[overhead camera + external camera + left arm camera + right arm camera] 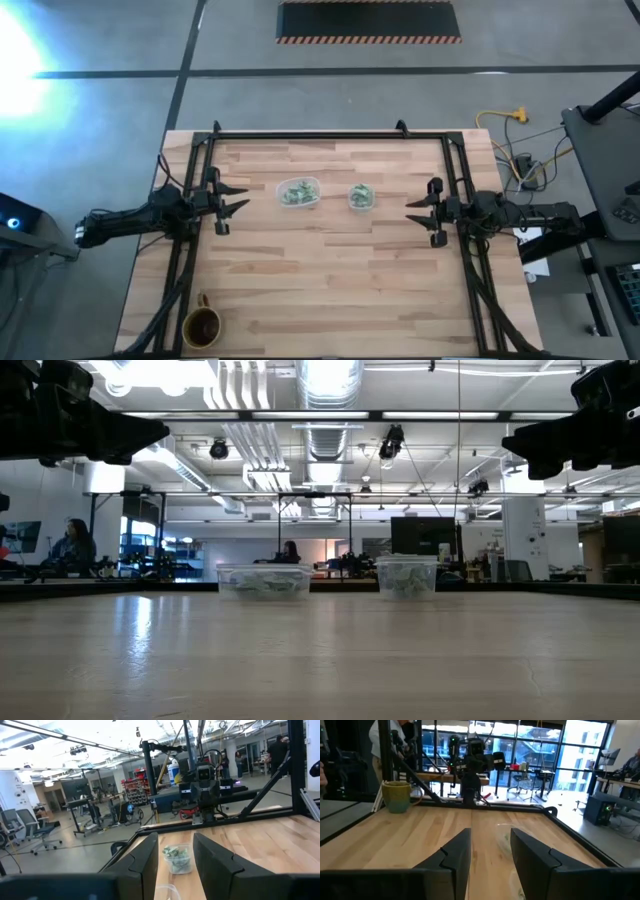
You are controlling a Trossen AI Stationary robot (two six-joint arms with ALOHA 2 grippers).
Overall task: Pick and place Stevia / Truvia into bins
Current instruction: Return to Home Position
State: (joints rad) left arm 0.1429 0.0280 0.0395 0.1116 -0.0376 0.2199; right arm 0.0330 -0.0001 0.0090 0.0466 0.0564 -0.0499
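Observation:
Two clear bins stand on the wooden table (330,290): a wider one (298,192) and a smaller square one (360,196). Both hold pale green and white Stevia / Truvia packets (175,854). My left gripper (238,198) hovers level at the table's left side, pointing toward the wider bin, open with nothing between its fingers. My right gripper (412,211) hovers level at the table's right side, pointing toward the smaller bin, open and empty too. In the low view the bins (263,581) (405,576) rest by their bottoms on the table, with both grippers high above the table top.
A green mug (202,325) stands near the table's front left corner. A black frame (330,134) runs along the far edge and both sides. Bare wood lies between the bins and the near edge. People sit in the room behind (75,545).

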